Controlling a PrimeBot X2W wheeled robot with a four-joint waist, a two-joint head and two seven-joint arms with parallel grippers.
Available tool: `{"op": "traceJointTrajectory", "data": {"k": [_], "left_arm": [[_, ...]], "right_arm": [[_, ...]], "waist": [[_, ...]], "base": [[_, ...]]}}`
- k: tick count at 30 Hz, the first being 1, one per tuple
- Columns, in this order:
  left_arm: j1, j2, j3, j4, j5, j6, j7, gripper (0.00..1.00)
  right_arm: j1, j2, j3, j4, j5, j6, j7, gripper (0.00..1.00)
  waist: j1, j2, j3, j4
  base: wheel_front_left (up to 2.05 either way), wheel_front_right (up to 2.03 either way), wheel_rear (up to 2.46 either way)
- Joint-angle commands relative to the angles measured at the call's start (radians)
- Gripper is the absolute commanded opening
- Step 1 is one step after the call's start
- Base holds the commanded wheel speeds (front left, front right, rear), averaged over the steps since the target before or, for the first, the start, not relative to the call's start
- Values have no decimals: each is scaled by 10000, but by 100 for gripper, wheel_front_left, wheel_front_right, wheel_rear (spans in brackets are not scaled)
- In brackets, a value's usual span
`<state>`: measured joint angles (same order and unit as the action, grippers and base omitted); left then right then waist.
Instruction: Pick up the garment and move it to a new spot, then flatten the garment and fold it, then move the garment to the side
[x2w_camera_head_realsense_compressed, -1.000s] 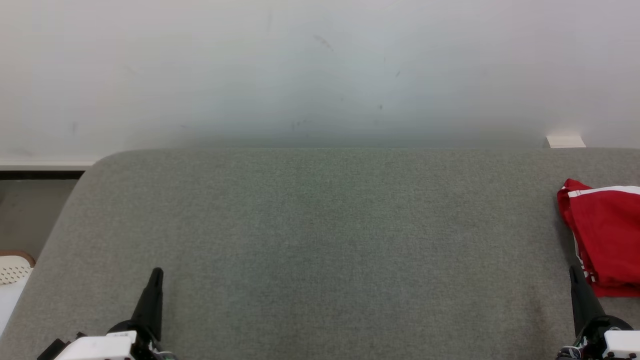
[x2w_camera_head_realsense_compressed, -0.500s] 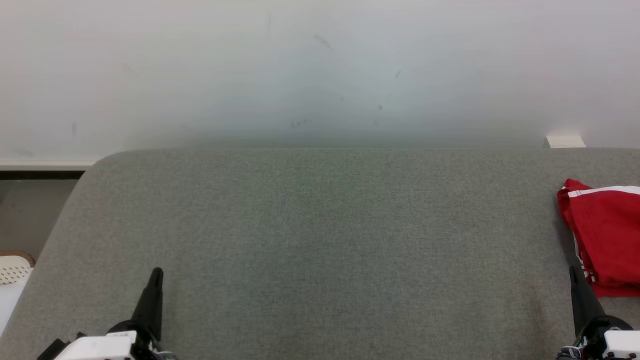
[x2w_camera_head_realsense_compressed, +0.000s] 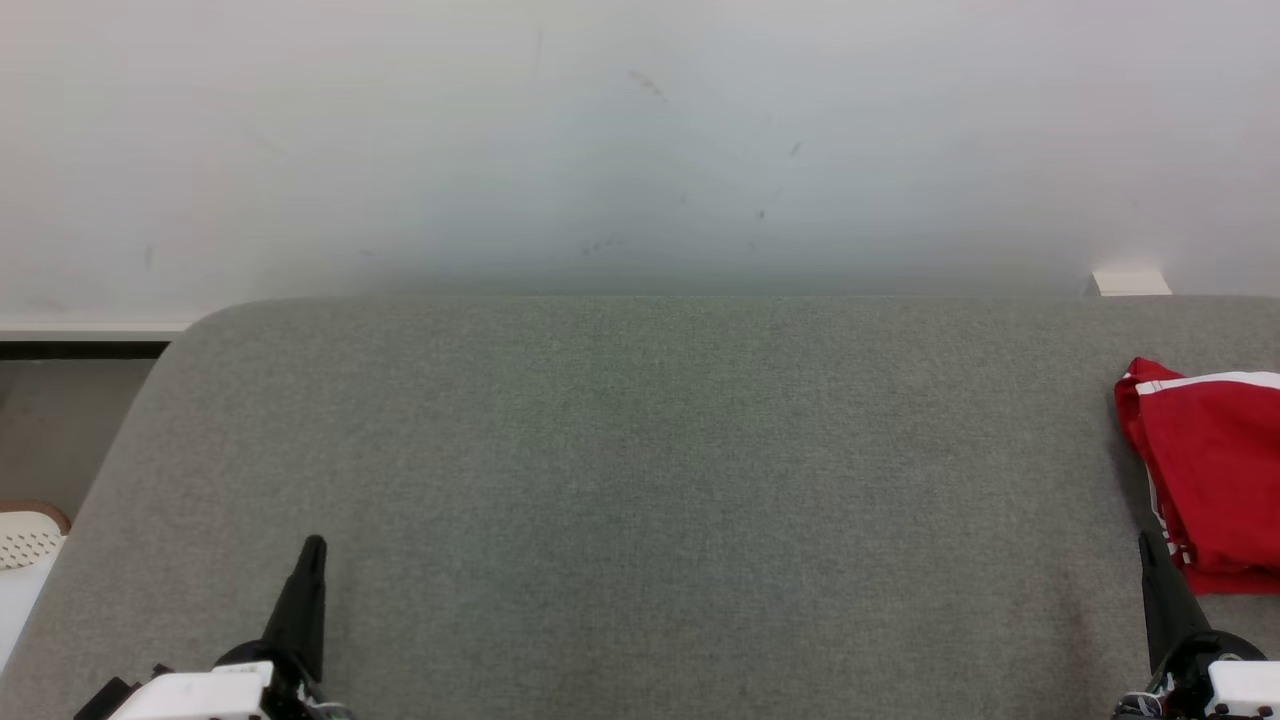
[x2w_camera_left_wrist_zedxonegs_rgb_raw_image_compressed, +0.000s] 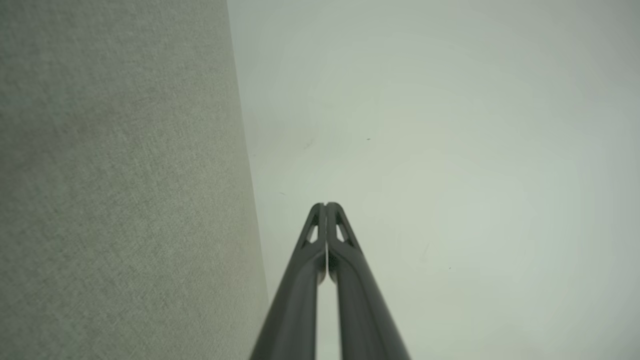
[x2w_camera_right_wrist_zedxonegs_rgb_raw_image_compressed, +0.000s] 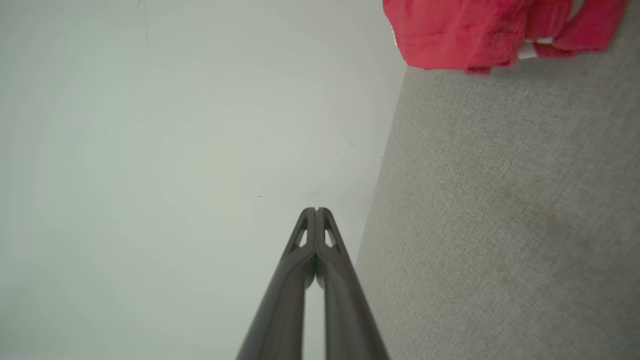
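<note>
Currently both tools pinched closed, empty: left tool (x2w_camera_head_realsense_compressed: 313, 545), right tool (x2w_camera_head_realsense_compressed: 1147, 541). Red garment (x2w_camera_head_realsense_compressed: 1210, 470) bunched at worktop (x2w_camera_head_realsense_compressed: 640, 450) right side, partly out of frame. Risk: blind grab catches single layer, drags heap.

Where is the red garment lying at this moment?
In the head view the red garment lies at the far right of the grey fabric surface, cut off by the frame edge, just beyond the right gripper.
</note>
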<state>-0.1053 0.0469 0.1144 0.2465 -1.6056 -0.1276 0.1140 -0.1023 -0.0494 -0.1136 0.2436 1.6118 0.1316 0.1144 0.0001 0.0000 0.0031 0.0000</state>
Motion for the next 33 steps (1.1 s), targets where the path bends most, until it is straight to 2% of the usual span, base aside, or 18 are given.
{"op": "traceJointTrajectory", "data": {"k": [1, 33], "left_arm": [[-64, 63, 16, -29, -134, -57, 36, 0], [-64, 63, 14, -30, -135, -58, 35, 0]], "right_arm": [[-119, -10, -30, 25, 20, -17, 25, 0], [-118, -10, -28, 23, 22, -17, 23, 0]], "waist": [[-1, 0, 0, 0], [-1, 0, 0, 0]], "base": [[0, 0, 0], [0, 0, 0]]}}
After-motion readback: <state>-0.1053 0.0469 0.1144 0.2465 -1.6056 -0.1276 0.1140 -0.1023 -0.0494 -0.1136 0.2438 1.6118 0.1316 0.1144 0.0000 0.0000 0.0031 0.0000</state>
